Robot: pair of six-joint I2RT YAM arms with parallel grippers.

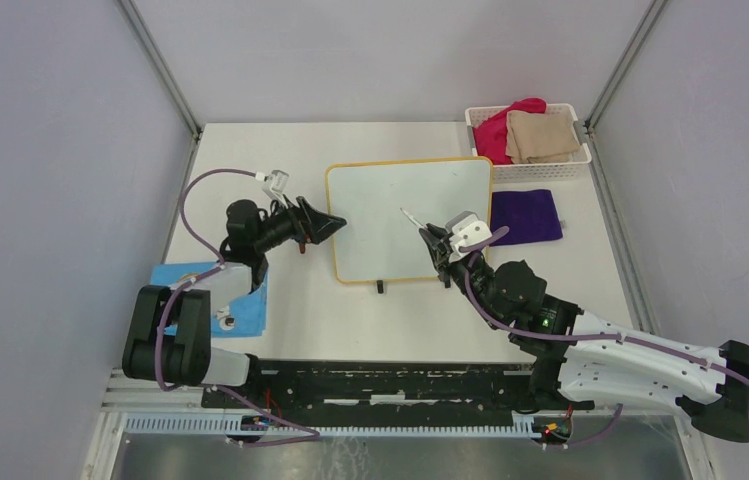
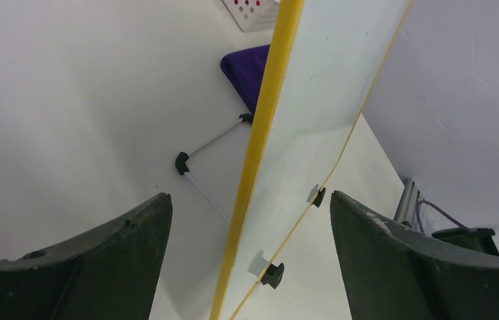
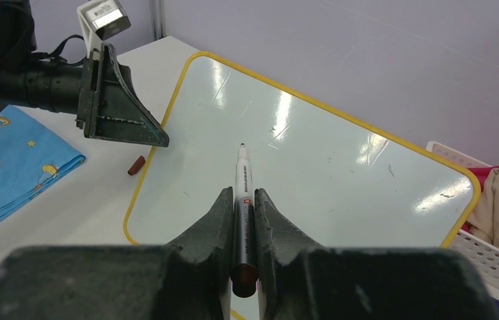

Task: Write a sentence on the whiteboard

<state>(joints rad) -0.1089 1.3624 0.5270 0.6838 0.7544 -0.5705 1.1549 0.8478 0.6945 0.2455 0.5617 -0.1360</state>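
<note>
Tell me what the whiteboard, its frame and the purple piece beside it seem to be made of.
The whiteboard: smooth, glossy white sheet, probably coated; lamps reflect as bright streaks. Its frame: thin yellow-orange strip, perhaps plastic. The purple piece: matte, soft-looking cloth, no shine.

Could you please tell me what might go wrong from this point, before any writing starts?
The left hand straddles the yellow edge of the whiteboard with its jaws open, so the board is unclamped and might slide under pen pressure. The right hand holds the marker by its rear half, so pressing down could tilt it or push it back in the grip.
</note>
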